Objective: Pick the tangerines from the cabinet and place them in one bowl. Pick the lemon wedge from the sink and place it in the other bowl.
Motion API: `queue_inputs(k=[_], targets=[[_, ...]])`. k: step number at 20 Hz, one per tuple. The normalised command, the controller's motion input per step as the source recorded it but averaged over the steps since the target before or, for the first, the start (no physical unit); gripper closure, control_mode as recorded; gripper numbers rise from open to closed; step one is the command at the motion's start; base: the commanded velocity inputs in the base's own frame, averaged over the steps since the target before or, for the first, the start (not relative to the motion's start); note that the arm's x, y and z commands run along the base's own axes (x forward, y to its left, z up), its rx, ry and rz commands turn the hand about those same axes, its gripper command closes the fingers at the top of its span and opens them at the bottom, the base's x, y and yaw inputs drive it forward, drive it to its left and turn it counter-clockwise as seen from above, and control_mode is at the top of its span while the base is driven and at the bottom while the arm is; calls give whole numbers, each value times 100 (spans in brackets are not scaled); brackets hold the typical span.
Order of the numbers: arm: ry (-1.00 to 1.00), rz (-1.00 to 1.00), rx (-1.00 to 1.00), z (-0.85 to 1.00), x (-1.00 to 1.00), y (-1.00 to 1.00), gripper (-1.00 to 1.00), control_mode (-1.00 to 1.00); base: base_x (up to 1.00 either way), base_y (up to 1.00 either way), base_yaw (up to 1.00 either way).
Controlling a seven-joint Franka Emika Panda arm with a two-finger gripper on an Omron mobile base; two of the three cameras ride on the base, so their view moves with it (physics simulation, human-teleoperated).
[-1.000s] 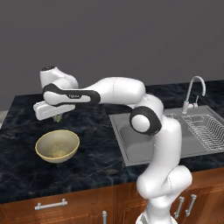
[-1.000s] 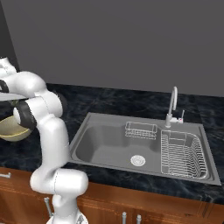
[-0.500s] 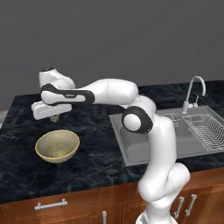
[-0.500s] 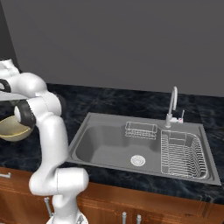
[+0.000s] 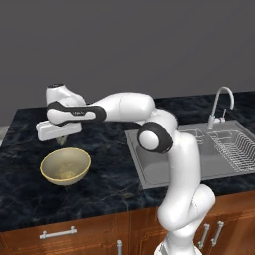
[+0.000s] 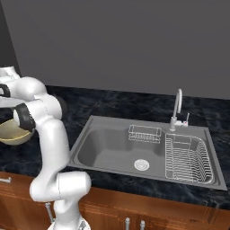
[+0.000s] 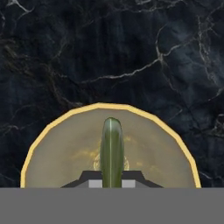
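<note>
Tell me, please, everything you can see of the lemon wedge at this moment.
The lemon wedge is a small, narrow, yellow-green sliver with a pale line along its ridge, seen edge-on in the hand view. It stands clamped in the shut gripper, held in the air above the tan-yellow bowl, over its pale inside and not touching it. In the left base view it is only a tiny greenish speck under the hand.

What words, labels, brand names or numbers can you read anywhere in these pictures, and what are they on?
No text can be read in any view.
Robot arm: a small pale mark on the dark band by the wrist, too small and blurred to read.
Tan-yellow bowl, lemon wedge, sink, faucet, black marble counter: no writing on them.
</note>
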Motion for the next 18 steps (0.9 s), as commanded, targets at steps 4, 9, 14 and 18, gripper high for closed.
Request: queue_inputs(k=[4, 9, 14, 18], targets=[[0, 0, 2, -29, -16, 0, 100, -100, 0, 0, 0], [0, 0, 1, -29, -5, 0, 100, -100, 0, 0, 0], [0, 0, 0, -39, 0, 0, 100, -100, 0, 0, 0], [0, 0, 0, -37, -5, 1, 100, -100, 0, 0, 0]])
